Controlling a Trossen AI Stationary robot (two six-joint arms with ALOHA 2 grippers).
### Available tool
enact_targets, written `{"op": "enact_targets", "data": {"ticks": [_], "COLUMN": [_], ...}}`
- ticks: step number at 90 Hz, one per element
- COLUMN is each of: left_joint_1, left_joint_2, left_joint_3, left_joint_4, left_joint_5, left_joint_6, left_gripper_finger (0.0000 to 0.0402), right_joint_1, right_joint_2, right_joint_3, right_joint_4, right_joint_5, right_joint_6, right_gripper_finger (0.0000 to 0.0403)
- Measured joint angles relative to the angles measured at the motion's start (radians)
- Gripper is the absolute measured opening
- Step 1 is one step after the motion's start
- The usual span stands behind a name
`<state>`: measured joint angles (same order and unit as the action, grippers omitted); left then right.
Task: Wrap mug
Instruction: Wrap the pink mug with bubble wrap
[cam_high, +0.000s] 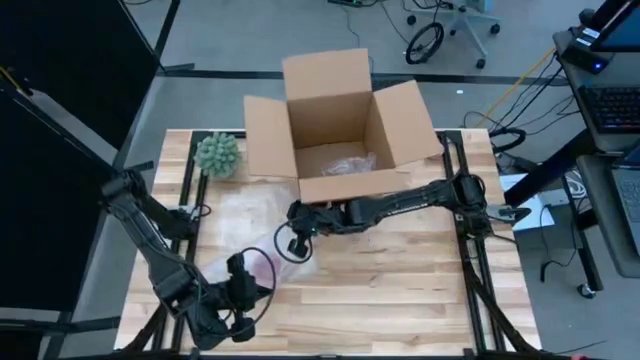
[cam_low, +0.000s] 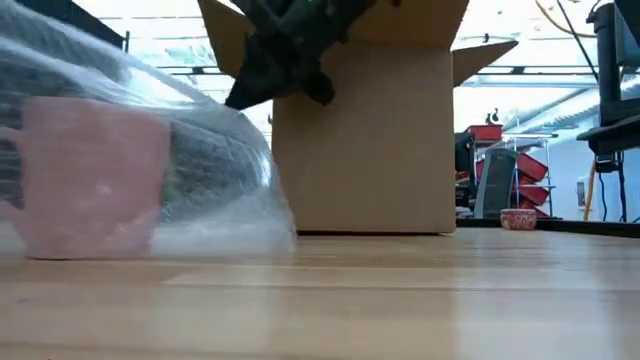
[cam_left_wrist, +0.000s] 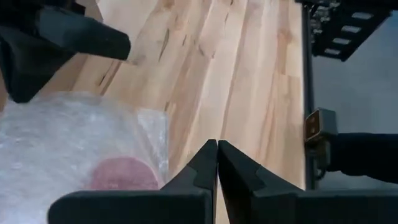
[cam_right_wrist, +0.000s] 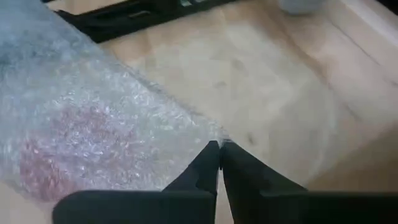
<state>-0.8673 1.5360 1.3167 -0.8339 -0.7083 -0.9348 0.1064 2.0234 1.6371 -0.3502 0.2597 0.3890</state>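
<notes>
Two dark arms reach over the wooden worktop (cam_high: 400, 290) in the high view. The right pincer (cam_high: 291, 243) sits in front of the open cardboard box (cam_high: 335, 125), at the edge of a sheet of bubble wrap (cam_high: 235, 225) spread toward the worktop's left side. The left pincer (cam_high: 236, 300) is near the front left edge. A small green plant (cam_high: 217, 153) stands left of the box.

From table height, a pink mug (cam_low: 92, 178) stands upright on the worktop, with bubble wrap draped over it and the box behind.

Past the left wrist, the left pincer's fingers (cam_left_wrist: 205, 168) are pressed together on nothing, just beside the wrapped mug.

Past the right wrist, the right pincer is clenched on the bubble wrap's edge, with the mug showing pink through the plastic.
</notes>
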Motion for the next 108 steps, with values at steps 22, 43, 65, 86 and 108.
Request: {"op": "enact_targets", "data": {"ticks": [22, 43, 65, 86, 108], "left_joint_1": [0.059, 0.135, 0.222, 0.339, 0.456], "left_joint_2": [0.038, 0.038, 0.038, 0.037, 0.037], "left_joint_3": [-0.068, -0.115, -0.116, -0.156, -0.242], "left_joint_4": [-0.05, -0.085, -0.16, -0.158, -0.047], "left_joint_5": [0.0, 0.064, 0.205, 0.395, 0.523], "left_joint_6": [-0.113, -0.133, -0.022, 0.148, 0.312], "left_gripper_finger": [0.0, 0.0, 0.0, 0.0, 0.0], "right_joint_1": [0.005, 0.009, 0.006, 0.006, 0.044], "right_joint_2": [0.0, -0.049, -0.142, -0.192, -0.19], "right_joint_3": [0.0, -0.002, -0.002, 0.0, -0.007], "right_joint_4": [-0.036, -0.052, -0.101, -0.186, -0.34], "right_joint_5": [-0.004, -0.146, -0.159, -0.158, -0.154], "right_joint_6": [-0.033, -0.086, -0.16, -0.192, -0.172], "right_gripper_finger": [0.0094, 0.0174, 0.0192, 0.0192, 0.0192]}}
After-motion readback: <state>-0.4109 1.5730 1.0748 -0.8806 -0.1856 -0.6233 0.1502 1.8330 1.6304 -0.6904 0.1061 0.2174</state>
